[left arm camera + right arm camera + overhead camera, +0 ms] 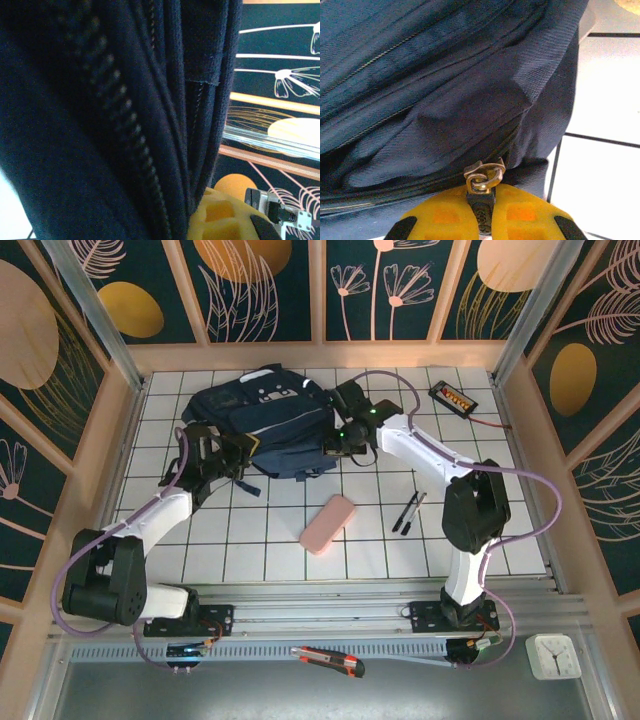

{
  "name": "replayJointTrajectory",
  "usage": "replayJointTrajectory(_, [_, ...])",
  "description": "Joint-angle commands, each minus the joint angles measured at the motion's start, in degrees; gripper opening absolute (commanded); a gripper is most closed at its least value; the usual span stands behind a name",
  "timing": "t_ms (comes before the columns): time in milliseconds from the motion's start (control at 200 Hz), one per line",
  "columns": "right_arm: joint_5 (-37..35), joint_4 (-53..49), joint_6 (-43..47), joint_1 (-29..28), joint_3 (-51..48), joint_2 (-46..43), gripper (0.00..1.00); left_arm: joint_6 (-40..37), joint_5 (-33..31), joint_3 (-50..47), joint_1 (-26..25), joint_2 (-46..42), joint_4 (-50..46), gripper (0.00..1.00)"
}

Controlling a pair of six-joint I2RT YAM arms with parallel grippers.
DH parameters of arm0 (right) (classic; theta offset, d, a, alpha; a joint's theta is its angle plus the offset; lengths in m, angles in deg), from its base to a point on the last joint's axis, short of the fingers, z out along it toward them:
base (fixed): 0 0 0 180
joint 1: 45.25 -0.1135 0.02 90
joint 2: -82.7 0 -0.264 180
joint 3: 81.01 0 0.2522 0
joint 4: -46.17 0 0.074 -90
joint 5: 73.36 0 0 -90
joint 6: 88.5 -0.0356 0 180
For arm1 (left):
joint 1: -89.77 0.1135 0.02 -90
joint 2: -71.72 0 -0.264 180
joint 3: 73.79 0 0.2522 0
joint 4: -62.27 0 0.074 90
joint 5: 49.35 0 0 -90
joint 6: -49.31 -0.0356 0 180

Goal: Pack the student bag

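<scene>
The student bag (262, 418), a large dark navy backpack with pale patches, lies at the back middle of the tiled table. My left gripper (243, 448) sits at the bag's near left edge. In the left wrist view it is shut on a fold of navy fabric (150, 125) beside a zip line, with one yellow finger (225, 217) showing. My right gripper (338, 440) is at the bag's right side. Its yellow jaws (482, 220) are shut on the black zip pull (482, 212), just below the metal slider (484, 176).
A pink pencil case (328, 523) lies in front of the bag, with two dark pens (408, 512) to its right. A small black device (453, 397) with a cable sits at the back right. A box cutter (330, 660) and a white clock (553, 655) rest by the front rail.
</scene>
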State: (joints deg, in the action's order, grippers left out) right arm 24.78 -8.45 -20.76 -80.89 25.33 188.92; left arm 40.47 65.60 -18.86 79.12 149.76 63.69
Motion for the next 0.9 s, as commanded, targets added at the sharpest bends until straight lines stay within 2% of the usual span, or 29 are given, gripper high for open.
replayJointTrajectory(0, [-5.17,1.22,4.99,3.91,0.62,0.06,0.0,-4.34,-0.28,0.94,4.59,-3.04,3.05,0.0])
replayJointTrajectory(90, [-0.58,3.73,6.66,1.44,2.02,0.24,0.0,-7.71,0.69,3.65,6.03,-1.09,0.48,0.0])
replayJointTrajectory(105, [0.02,4.0,6.7,0.81,2.24,0.36,0.0,-8.24,0.76,4.29,6.14,-0.72,-0.12,0.06])
replayJointTrajectory(145, [1.71,4.92,6.5,-0.9,3.0,0.65,0.0,-9.46,0.73,5.7,6.26,-0.01,-1.66,0.28])
replayJointTrajectory(175, [3.13,5.59,6.02,-1.96,3.54,0.89,0.0,-10.06,0.55,6.6,6.26,0.18,-2.97,0.48])
replayJointTrajectory(205, [4.4,6.46,5.13,-3.03,3.79,1.1,0.0,-10.4,0.37,7.06,6.26,0.19,-3.88,0.64])
replayJointTrajectory(225, [5.19,7.19,4.44,-3.59,3.84,1.24,0.0,-10.6,0.28,7.21,6.25,0.09,-4.22,0.77])
replayJointTrajectory(235, [5.67,7.57,3.94,-3.81,3.8,1.27,0.0,-10.64,0.21,7.18,6.26,-0.02,-4.44,0.91])
replayJointTrajectory(250, [6.33,8.19,3.24,-4.12,3.76,1.29,0.0,-10.63,0.17,7.17,6.26,-0.26,-5.0,0.98])
replayJointTrajectory(360, [10.4,11.72,-0.24,-6.5,4.48,2.28,0.0,-10.39,-0.69,5.08,6.22,-3.41,-9.28,0.99])
replayJointTrajectory(495, [12.89,10.54,-0.09,-9.08,10.91,5.55,0.0,-8.99,-1.61,-0.19,6.26,-11.22,-15.07,0.99])
replayJointTrajectory(716, [16.76,8.64,0.33,-12.5,18.72,10.44,0.0,-1.67,-0.89,-7.33,6.19,-23.01,-18.43,0.99])
replayJointTrajectory(896, [18.85,8.98,0.18,-14.48,21.11,13.11,0.0,2.86,-0.18,-9.65,6.16,-25.23,-16.38,0.99])
